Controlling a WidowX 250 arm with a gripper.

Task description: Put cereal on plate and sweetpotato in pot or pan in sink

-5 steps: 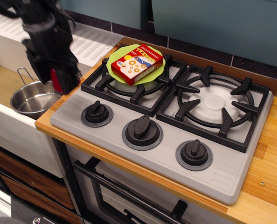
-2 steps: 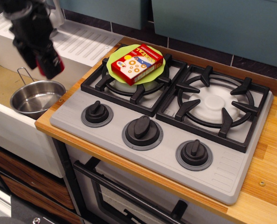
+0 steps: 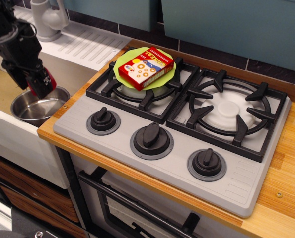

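The red cereal box (image 3: 146, 67) lies on the lime-green plate (image 3: 121, 66), which rests on the back left burner grate. The shiny steel pot (image 3: 39, 107) stands in the sink (image 3: 3, 89) at the left. My black gripper (image 3: 36, 82) hangs just above the pot's far rim. It is shut on the dark-red sweetpotato (image 3: 42, 83), which shows between the fingers.
A grey stove (image 3: 177, 124) with three knobs and two black grates fills the wooden counter (image 3: 286, 163). A ribbed white drainboard (image 3: 83, 44) and a grey faucet (image 3: 47, 19) stand behind the sink.
My gripper has moved left from the counter's edge and lowered over the pot, carrying the sweetpotato with it. The cereal and plate have not moved.
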